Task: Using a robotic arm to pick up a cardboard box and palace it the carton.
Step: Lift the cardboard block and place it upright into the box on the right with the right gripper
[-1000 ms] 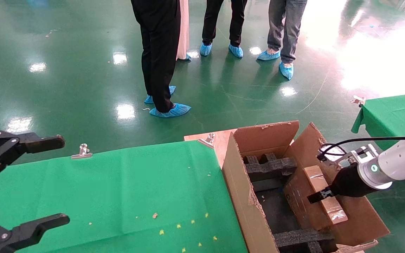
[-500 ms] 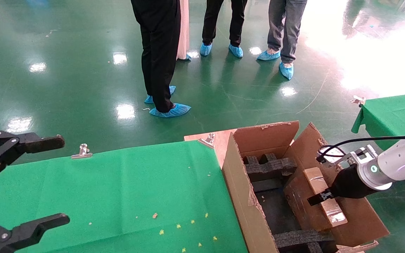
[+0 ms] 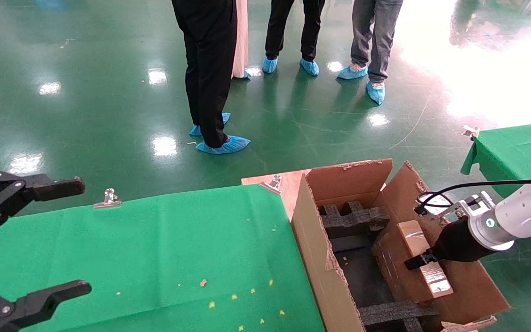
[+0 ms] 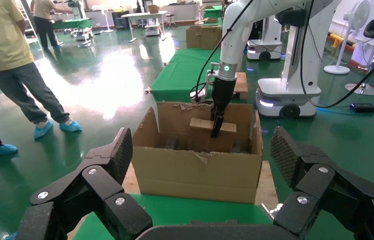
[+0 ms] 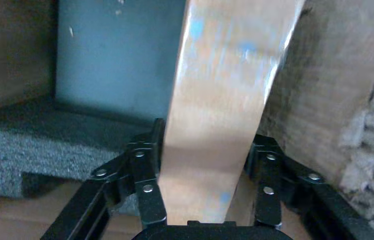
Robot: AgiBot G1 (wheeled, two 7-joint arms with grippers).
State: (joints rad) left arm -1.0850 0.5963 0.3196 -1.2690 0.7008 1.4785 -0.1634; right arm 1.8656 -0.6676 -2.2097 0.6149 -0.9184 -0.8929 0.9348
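- Green cloth table (image 3: 155,249) fills the lower left; glossy green floor behind.
- Right gripper (image 3: 416,261), lower right, releases the cardboard box (image 3: 424,258) inside the carton (image 3: 314,240).
- Foam blocks (image 3: 353,219) line the carton around it.
- Left gripper (image 3: 39,240) hangs wide open, empty, at far left.

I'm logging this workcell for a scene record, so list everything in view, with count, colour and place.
carton: one, brown, flaps up, right of the near table.
foam blocks: several, black, lining the carton.
cardboard box: one, brown, taped, being released edge-on inside the carton.
tables: two, green-clothed; one near, one far right.
clips: three seen, silver, on cloth edges.
floor: green, glossy.
people: four in the head view, blue shoe covers, standing beyond the tables.
left hand: black, open, parked over the near table.
right hand: black, on white arm, opening around the cardboard box.
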